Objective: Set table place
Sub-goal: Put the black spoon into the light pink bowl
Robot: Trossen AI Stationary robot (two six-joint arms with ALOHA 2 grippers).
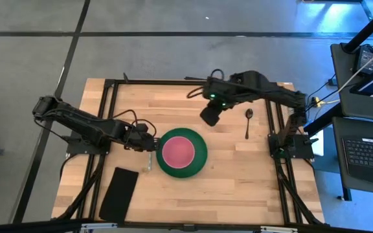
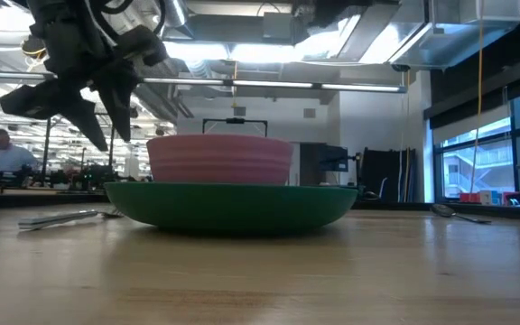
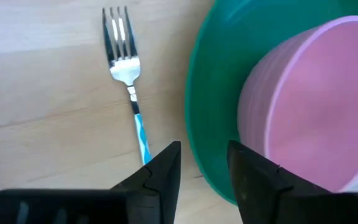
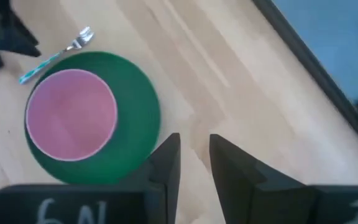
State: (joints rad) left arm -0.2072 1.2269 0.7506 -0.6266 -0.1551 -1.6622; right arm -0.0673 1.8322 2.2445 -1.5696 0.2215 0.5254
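A round green plate lies at the middle of the light-wood table, and a pink bowl stands in it. A silver fork lies flat on the wood just left of the plate, also seen in the high view. A small dark spoon lies on the table to the far right of the plate. My left gripper hovers open and empty above the fork's handle end, beside the plate's left rim; the low view shows it clear of the table. My right gripper is open and empty, raised beyond the plate's far right side.
A black rectangular cloth lies at the table's near left. Black metal rails run along the table's left and right sides. Bare wood lies right of the plate and along the near edge.
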